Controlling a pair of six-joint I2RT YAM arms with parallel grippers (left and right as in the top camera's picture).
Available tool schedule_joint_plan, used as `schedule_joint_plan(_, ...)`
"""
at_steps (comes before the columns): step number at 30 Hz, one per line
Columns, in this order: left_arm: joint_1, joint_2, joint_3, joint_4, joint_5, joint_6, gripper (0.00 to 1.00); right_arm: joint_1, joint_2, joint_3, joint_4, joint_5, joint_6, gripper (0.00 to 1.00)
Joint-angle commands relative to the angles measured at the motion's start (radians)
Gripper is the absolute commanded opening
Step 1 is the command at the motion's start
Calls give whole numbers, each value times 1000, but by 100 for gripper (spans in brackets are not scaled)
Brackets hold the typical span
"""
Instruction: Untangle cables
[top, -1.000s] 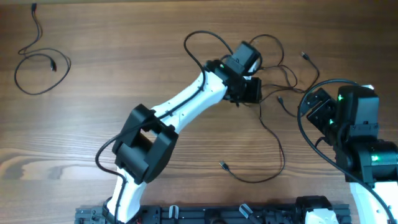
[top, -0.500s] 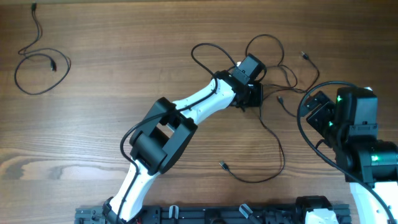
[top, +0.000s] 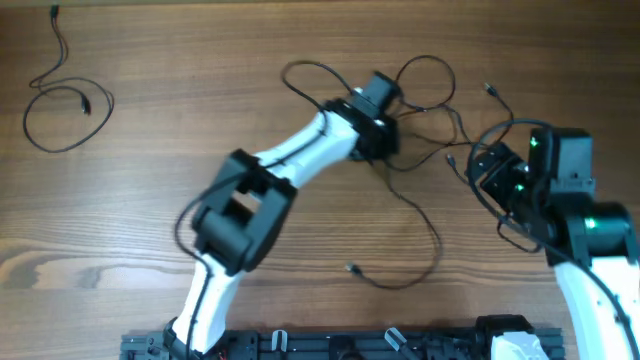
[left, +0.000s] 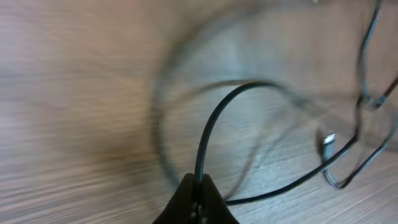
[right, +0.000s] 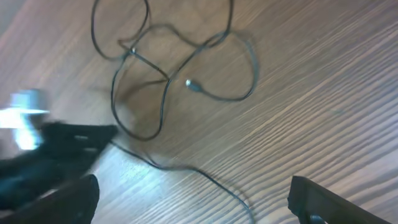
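Black thin cables (top: 425, 58) lie in a loose tangle on the wooden table (top: 150, 200), right of centre, between the two arms. One separate cable (top: 50, 149) sits well apart at the far left corner, already on its own.

Step in hand, as I read it: drawing one strand out of the tangle. The left gripper (left: 196, 194) is pinched fully closed on a single cord (left: 208, 134), which arches up from the fingertips and bends off to the right. The left wrist view is blurred, so the fine detail there is poor. The right gripper (right: 193, 208) is spread wide with nothing in it, hovering near the tangle's right side. A strand runs across the table beneath it.

Next move likely calls for a slow pull of the held cord toward bare table, with the right arm coming down to pin or lift another strand so the whole bunch does not drag along. Plug ends could snag.

Look: cords very thin, limp, several overlapping loops, no tight knot visible. Which strand passes over which is too fine to tell. A metal-tipped plug (left: 328, 144) lies free near the held cord, and another plug end (top: 352, 267) lies nearer the robot at the end of a long curve.
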Motion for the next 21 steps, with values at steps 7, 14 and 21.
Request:
schedule_joint_plan(7,231,-451,2,-75,-10,162,4,6,329,-2,73,-254,-51,100)
schedule_joint_plan(14,304,-698,2,-29,-67,310,4,55,495,-2,317,-341,-90,100)
schedule_joint_plan(21,456,-884,2,-4,-514,342,4,103,565,-2,329,-346,-90,100)
